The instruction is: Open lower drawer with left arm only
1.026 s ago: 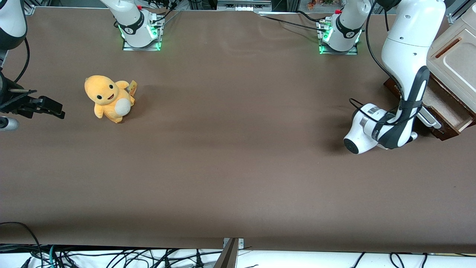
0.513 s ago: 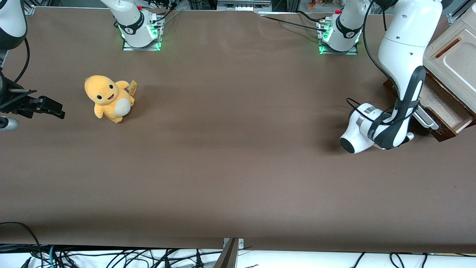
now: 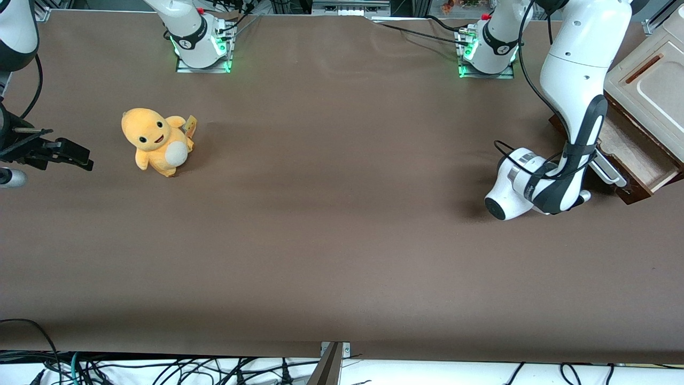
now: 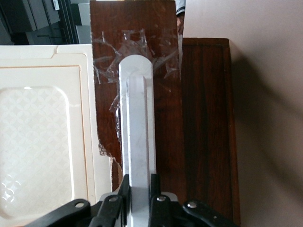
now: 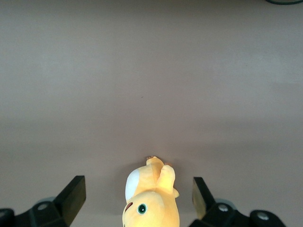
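The lower drawer (image 3: 636, 155) stands partly pulled out of the cabinet, its pale wood inside showing. Its dark brown front (image 4: 203, 118) carries a long white bar handle (image 4: 137, 118), which also shows in the front view (image 3: 609, 172). The left arm (image 3: 574, 80) reaches down in front of the drawer, its round wrist (image 3: 507, 192) low over the table. The left gripper (image 4: 139, 182) is shut on the bar handle, one black finger on each side. In the front view the gripper is hidden under the wrist.
The cabinet's beige top panel (image 3: 649, 85) sits above the drawer at the working arm's end of the table; it also shows in the left wrist view (image 4: 42, 142). A yellow plush toy (image 3: 155, 141) sits toward the parked arm's end and shows in the right wrist view (image 5: 151, 198).
The left arm's wrist and the held handle have moved a little toward the parked arm's end. The drawer front came along; the cabinet's beige top seems to have shifted slightly too.
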{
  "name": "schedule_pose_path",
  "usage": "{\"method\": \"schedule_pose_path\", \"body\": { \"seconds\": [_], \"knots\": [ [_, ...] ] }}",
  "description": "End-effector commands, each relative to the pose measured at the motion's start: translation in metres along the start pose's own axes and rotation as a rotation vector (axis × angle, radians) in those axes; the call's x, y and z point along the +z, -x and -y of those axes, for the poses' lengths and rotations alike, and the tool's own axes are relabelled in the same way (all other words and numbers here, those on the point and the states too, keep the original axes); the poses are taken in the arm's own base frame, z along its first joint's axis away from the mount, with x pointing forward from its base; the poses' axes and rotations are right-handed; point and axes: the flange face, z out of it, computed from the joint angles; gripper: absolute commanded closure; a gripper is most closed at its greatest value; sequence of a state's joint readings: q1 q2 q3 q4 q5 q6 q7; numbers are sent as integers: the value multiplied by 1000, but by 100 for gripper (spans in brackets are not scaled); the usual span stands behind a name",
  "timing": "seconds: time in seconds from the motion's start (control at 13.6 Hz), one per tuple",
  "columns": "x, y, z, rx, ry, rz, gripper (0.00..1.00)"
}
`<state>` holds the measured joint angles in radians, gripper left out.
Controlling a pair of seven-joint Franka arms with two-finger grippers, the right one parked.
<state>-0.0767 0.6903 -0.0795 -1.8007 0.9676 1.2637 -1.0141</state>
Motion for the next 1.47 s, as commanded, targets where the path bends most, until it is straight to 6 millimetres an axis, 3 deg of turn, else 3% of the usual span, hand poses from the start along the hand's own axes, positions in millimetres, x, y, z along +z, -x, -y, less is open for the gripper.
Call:
{"method": "schedule_pose_path", "body": {
  "seconds": [0.0, 0.07, 0.15, 1.03, 1.17, 1.39],
  "knots": [
    [-4, 1, 6, 56, -9, 39, 31],
    [-4, 1, 7, 61, 2, 52, 5],
    [-3, 1, 7, 64, 14, 70, 0],
    [-8, 6, 12, 72, 71, 123, 0],
    [-22, 5, 24, 98, 161, 183, 0],
    [-49, 3, 66, 228, 304, 186, 0]
  ]
}}
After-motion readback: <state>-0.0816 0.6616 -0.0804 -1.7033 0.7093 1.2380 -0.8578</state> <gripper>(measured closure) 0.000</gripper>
